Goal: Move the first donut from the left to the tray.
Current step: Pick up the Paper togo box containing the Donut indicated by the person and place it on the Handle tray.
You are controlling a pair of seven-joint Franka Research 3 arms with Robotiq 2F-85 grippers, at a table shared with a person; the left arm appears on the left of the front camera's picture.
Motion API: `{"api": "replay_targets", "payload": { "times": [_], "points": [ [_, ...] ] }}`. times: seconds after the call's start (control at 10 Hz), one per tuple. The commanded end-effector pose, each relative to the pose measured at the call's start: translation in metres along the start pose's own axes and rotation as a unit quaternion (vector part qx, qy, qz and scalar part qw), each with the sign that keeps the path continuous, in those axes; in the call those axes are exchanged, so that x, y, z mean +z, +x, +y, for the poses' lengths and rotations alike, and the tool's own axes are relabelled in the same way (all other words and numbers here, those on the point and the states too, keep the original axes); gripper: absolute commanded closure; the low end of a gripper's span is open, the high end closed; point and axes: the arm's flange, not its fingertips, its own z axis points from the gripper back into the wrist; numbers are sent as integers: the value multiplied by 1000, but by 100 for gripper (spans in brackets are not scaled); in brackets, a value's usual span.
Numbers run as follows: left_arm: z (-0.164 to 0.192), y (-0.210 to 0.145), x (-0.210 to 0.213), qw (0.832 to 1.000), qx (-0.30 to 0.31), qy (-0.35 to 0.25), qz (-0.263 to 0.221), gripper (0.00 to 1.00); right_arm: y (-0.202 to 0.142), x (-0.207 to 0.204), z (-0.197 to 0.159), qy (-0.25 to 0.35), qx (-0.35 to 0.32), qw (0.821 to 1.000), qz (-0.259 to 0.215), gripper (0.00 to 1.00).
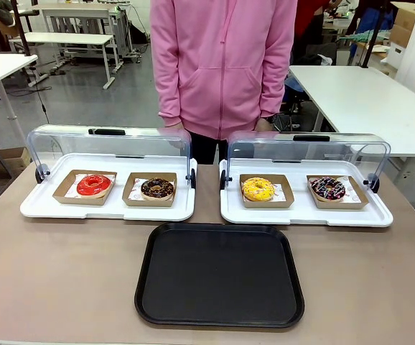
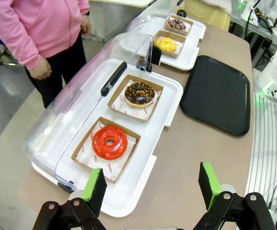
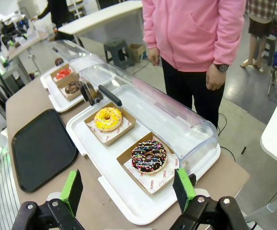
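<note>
The red glazed donut (image 1: 94,185) lies on white paper in a brown cardboard box, leftmost on the left white tray (image 1: 42,207). In the left wrist view the red donut (image 2: 109,142) sits just beyond my left gripper (image 2: 153,184), whose green-padded fingers stand open with nothing between them. The black tray (image 1: 220,274) lies bare at the table's near middle; it also appears as the black tray (image 2: 216,93) and the black tray (image 3: 40,148). My right gripper (image 3: 128,188) is open and held high, clear of the right white tray and the sprinkled chocolate donut (image 3: 149,155).
A chocolate donut (image 1: 157,189) sits beside the red one. The right white tray (image 1: 304,214) holds a yellow donut (image 1: 258,189) and a sprinkled chocolate donut (image 1: 328,188). Both clear domed lids (image 1: 114,140) are swung back. A person in a pink hoodie (image 1: 222,65) stands at the far side.
</note>
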Motion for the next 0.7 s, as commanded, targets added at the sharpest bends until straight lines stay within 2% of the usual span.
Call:
{"api": "replay_targets", "payload": {
  "times": [0.0, 0.6],
  "points": [
    [-1, 2, 1, 1000, -4, 0, -3, 0, 2, 2, 3, 2, 3, 1000, -4, 0],
    [-1, 2, 1, 1000, -4, 0, -3, 0, 2, 2, 3, 2, 3, 1000, -4, 0]
  ]
}}
